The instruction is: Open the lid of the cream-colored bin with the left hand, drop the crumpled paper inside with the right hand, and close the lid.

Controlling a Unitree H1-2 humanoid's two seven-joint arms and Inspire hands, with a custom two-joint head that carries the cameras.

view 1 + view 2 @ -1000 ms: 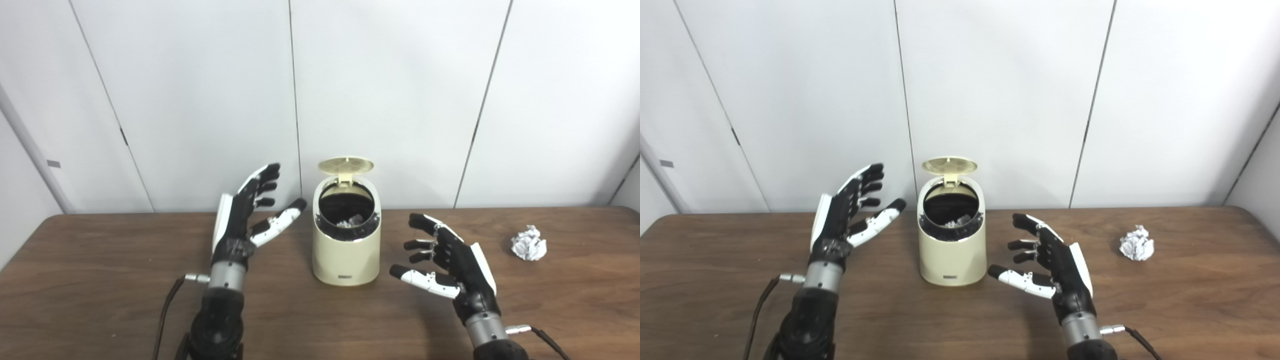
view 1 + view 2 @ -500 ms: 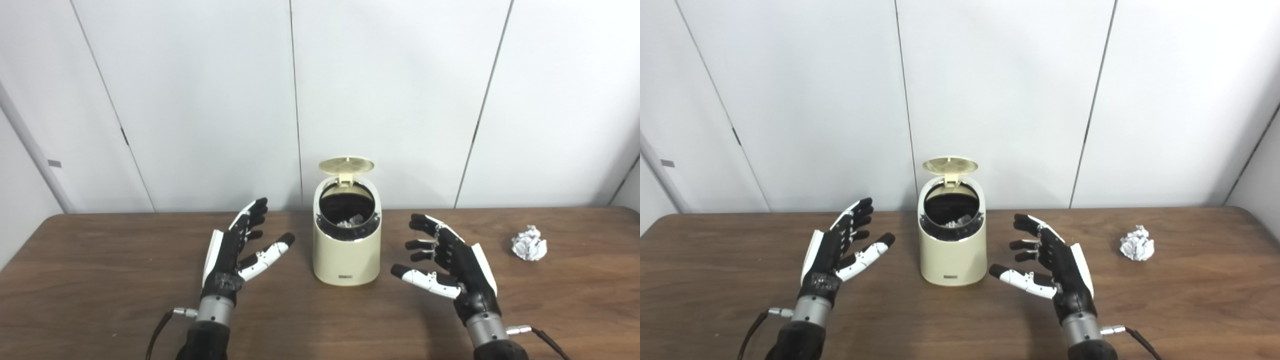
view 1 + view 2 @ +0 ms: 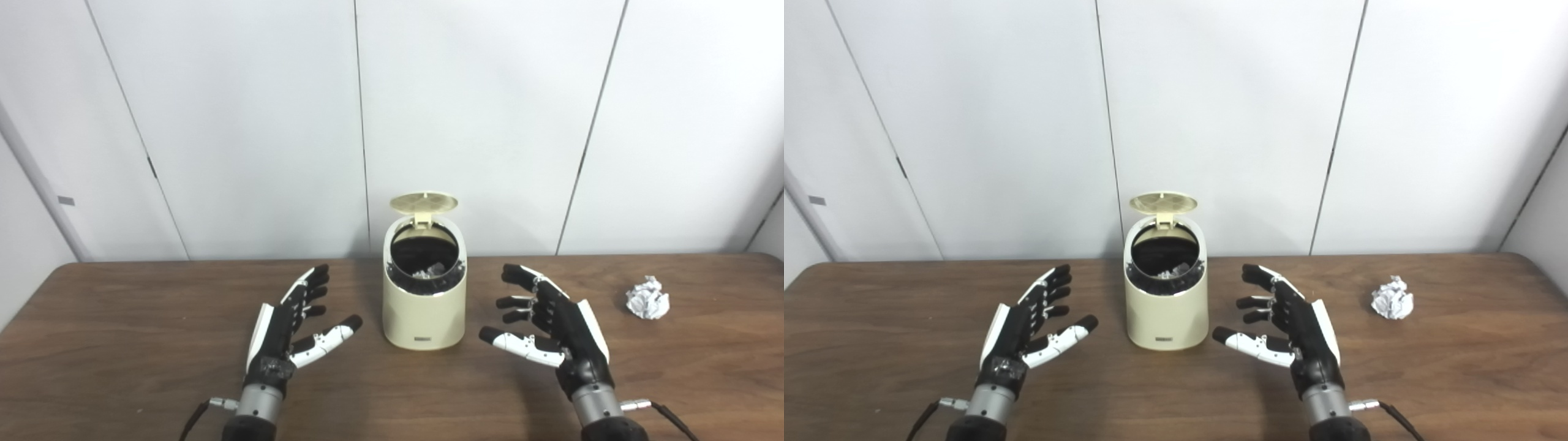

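Observation:
The cream-colored bin (image 3: pixel 424 306) stands mid-table with its round lid (image 3: pixel 424 203) flipped up at the back. Crumpled paper (image 3: pixel 429 270) lies inside its dark opening. Another crumpled paper ball (image 3: pixel 647 297) rests on the table far right. My left hand (image 3: pixel 288 331) is open, palm toward the bin, low over the table to the bin's left, touching nothing. On the bin's right my right hand (image 3: pixel 554 324) is open too, fingers spread, holding nothing.
The brown wooden table (image 3: pixel 122 343) runs across the whole view, backed by a white panelled wall (image 3: pixel 245 122). Cables trail from both wrists near the bottom edge.
My left hand has come down and back from beside the bin's top to low over the table. The right hand, bin, lid and paper ball have stayed put.

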